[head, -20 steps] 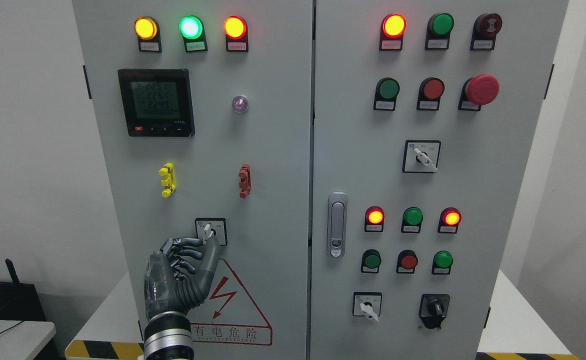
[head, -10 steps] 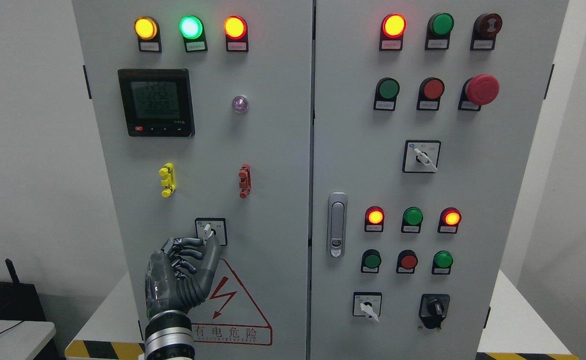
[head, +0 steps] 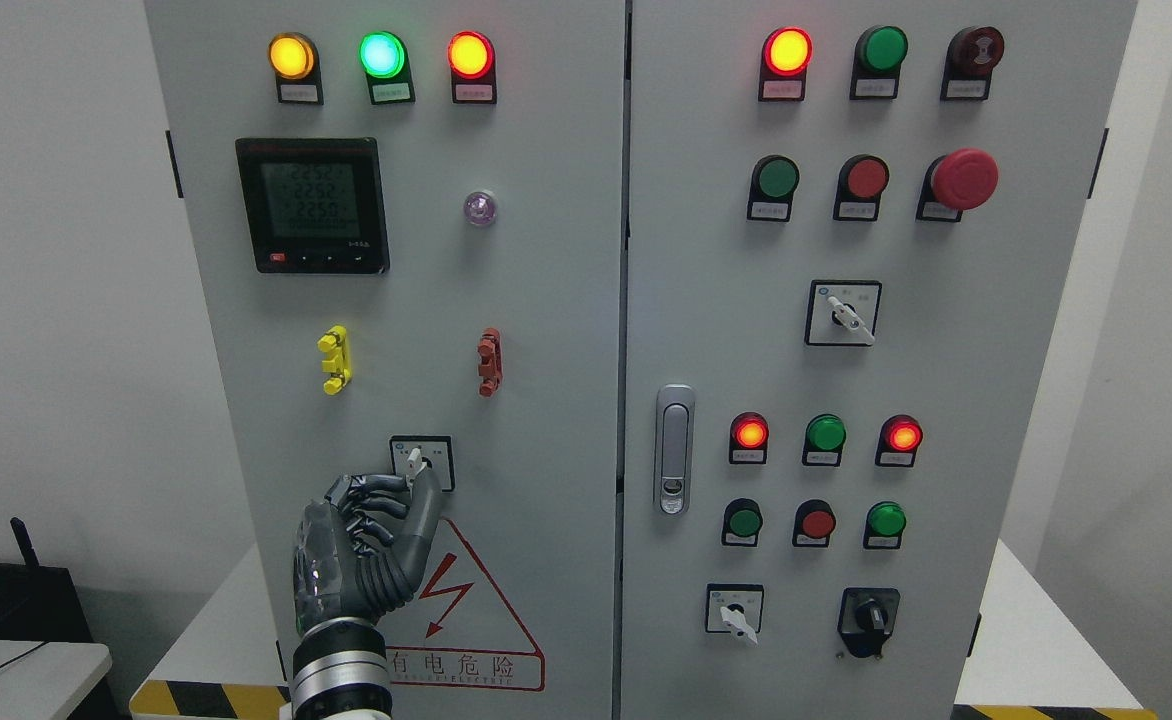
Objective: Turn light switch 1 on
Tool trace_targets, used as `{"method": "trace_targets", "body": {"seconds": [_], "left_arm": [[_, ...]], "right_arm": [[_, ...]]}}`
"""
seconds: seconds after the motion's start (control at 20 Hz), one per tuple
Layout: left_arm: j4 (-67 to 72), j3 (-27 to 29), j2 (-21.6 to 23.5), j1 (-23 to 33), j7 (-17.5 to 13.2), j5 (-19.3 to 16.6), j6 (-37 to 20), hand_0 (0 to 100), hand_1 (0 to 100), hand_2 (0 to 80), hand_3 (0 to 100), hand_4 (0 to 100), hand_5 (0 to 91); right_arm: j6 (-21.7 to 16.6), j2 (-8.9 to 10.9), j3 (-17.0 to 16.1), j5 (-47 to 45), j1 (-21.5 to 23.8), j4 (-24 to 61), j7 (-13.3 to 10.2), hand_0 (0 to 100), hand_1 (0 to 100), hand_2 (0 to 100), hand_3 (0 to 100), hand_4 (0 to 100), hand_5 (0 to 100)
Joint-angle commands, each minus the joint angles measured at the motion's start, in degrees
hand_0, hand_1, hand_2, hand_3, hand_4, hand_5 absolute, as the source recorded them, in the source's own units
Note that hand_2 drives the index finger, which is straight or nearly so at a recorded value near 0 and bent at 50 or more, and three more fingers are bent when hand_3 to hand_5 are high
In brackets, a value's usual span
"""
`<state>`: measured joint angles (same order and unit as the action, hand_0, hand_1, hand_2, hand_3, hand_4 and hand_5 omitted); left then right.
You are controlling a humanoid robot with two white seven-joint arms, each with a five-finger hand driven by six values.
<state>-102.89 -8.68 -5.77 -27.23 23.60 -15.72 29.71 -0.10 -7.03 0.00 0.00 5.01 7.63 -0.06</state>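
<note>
White-levered rotary selector switch on a square white plate (head: 421, 462), low on the grey cabinet's left door (head: 546, 330), above the red lightning warning triangle (head: 466, 610). Dark metallic left hand (head: 366, 545) comes up from the bottom edge, thumb and forefinger pinched on the switch lever, other fingers (head: 371, 520) curled. Black digital meter (head: 312, 205) higher up.

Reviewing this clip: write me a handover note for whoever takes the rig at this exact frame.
Left hand: fingers curled, tips pinched at the white lever of the rotary switch low on the left cabinet door; firm grip not confirmable.
Right hand: out of view.
Done: hand has reached the switch.
Left: the lever points up-left; whether it has been turned on is not clear. Turn it, check, then withdraw.
</note>
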Motion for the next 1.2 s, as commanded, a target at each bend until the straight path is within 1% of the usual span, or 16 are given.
{"method": "trace_targets", "body": {"seconds": [0.0,0.5,1.15], "left_arm": [[-0.1,-0.5,0.0,-0.1,0.0,0.1,0.6,26,49,49.9,72,85,84.4],[-0.1,-0.5,0.0,-0.1,0.0,0.0,0.8,26,48,51.9,73,85,85.1],[0.2,-0.4,0.1,-0.5,0.0,-0.1,1.0,27,44,51.5,73,85,85.5]], "right_arm": [[0.0,0.0,1.1,-1.5,0.0,-0.1,0.0,12,39,0,0,0,0],[0.0,0.0,1.1,-1.5,0.0,0.0,0.0,12,39,0,0,0,0],[0.0,0.0,1.1,-1.5,0.0,0.0,0.0,12,39,0,0,0,0]]}}
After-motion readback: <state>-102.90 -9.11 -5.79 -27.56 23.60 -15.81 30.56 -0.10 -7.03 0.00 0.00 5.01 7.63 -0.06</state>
